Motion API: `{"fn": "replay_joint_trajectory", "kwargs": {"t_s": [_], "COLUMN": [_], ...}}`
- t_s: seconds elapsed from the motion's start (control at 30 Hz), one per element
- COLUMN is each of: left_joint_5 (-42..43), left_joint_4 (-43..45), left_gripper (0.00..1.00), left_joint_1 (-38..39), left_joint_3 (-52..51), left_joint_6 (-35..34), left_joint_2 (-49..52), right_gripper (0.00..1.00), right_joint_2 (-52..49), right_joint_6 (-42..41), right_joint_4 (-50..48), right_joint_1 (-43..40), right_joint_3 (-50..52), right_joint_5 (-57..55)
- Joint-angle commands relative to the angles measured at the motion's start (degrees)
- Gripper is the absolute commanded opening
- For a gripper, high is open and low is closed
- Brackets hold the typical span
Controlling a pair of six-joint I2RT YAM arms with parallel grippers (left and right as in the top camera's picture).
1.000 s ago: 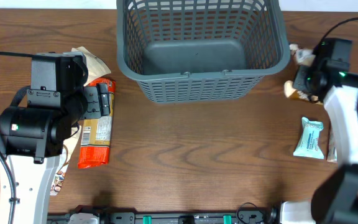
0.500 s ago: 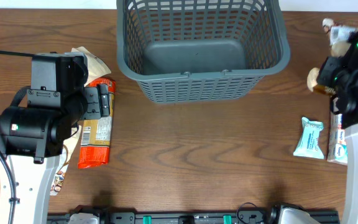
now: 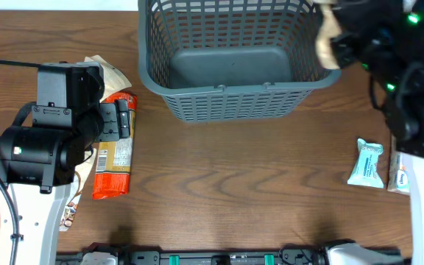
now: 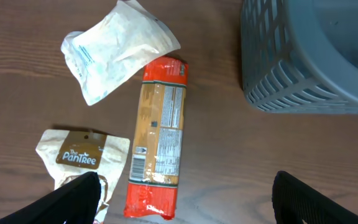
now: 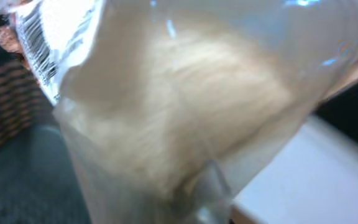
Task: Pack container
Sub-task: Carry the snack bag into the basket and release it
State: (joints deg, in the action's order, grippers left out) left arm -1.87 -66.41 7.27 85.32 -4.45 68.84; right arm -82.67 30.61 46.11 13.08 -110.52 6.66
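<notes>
Jaws of your right gripper are clamped on a clear packet over the right rim of the container, which sits at the far edge of the worktop, basin leftward, long axis left to right; your left gripper hangs farther off, jaws spread wide.

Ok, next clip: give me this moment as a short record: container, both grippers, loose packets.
container: dark grey lattice basket, far centre, no packet seen on its floor
right gripper: shut on clear packet of pale contents, over the container's right rim
left gripper: open, holding nothing, above the left-side packets
left of container: orange packet, white pouch, Pantree pouch
right of container: light blue packet; second packet beside it, partly hidden
</notes>
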Motion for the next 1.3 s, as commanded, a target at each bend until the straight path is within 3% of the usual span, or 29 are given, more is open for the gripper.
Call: {"fn": "replay_joint_trajectory", "kwargs": {"t_s": [0.0, 0.27, 0.57, 0.93, 0.97, 1.03, 1.23, 1.27], "left_joint_5": [-0.07, -0.04, -0.04, -0.02, -0.02, -0.02, -0.04, -0.02], "left_joint_4": [-0.13, -0.31, -0.35, -0.39, -0.39, -0.42, -0.57, -0.57], "left_gripper": [0.84, 0.84, 0.84, 0.84, 0.84, 0.84, 0.84, 0.84], "left_joint_1": [-0.22, -0.22, -0.22, -0.17, -0.17, -0.17, -0.17, -0.17], "left_joint_3": [-0.11, -0.11, -0.11, -0.11, -0.11, -0.11, -0.11, -0.11], "left_joint_6": [0.76, 0.74, 0.72, 0.7, 0.72, 0.72, 0.72, 0.72], "left_joint_2": [0.07, 0.04, 0.04, 0.04, 0.04, 0.04, 0.04, 0.04], "right_gripper": [0.01, 0.01, 0.01, 0.02, 0.08, 0.39, 0.65, 0.66], "right_joint_2": [-6.01, -18.36, -29.99, -34.4, -34.51, -34.58, -34.21, -33.9], "right_joint_6": [11.52, 23.17, 23.37, 23.5, 22.71, 20.24, 12.46, 10.93], "right_joint_4": [0.7, 2.54, 8.7, 9.73, 9.88, 9.88, 9.86, 9.86], "right_joint_1": [3.54, 5.38, 5.73, 6.08, 6.08, 6.08, 6.08, 6.08], "right_joint_3": [-3.34, -3.54, -3.52, -3.48, -3.48, -3.48, -3.5, -3.5], "right_joint_5": [5.31, 5.64, 7.1, 6.91, 6.93, 6.91, 6.93, 6.95]}}
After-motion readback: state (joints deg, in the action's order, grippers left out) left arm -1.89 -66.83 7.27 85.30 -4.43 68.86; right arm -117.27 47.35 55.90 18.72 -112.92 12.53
